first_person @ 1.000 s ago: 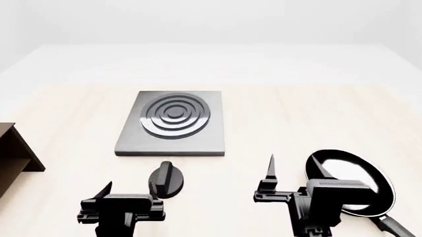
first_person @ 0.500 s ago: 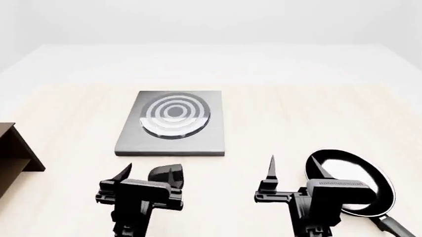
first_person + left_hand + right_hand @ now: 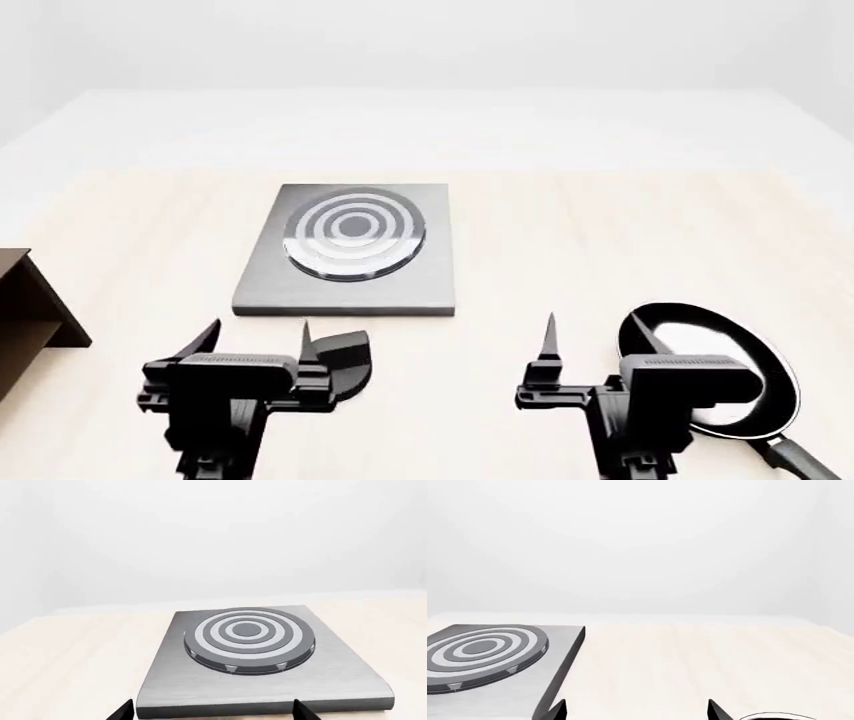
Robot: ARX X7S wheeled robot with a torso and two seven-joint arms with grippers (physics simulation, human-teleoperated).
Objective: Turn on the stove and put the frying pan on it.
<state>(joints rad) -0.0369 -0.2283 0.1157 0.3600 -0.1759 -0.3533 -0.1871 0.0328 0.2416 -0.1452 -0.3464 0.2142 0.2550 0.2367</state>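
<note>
The stove (image 3: 280,285) is a grey square plate with a ringed burner (image 3: 354,232) whose rings look pale. It also shows in the left wrist view (image 3: 267,685) and the right wrist view (image 3: 564,665). Its black knob (image 3: 344,362) lies on the table in front of the plate. My left gripper (image 3: 258,335) is open and empty, with its right finger at the knob's left edge. The frying pan (image 3: 727,365) lies at the front right, its handle (image 3: 801,462) pointing toward me. My right gripper (image 3: 601,340) is open and empty, just left of the pan.
A dark brown wooden shelf (image 3: 27,310) stands at the left edge of the pale wooden table (image 3: 574,240). The pan's pale rim (image 3: 774,716) just shows in the right wrist view.
The burner rings turned from dark to pale. My left gripper moved right over the knob, then back left and off it. The knob looks turned. The right arm stayed still.
</note>
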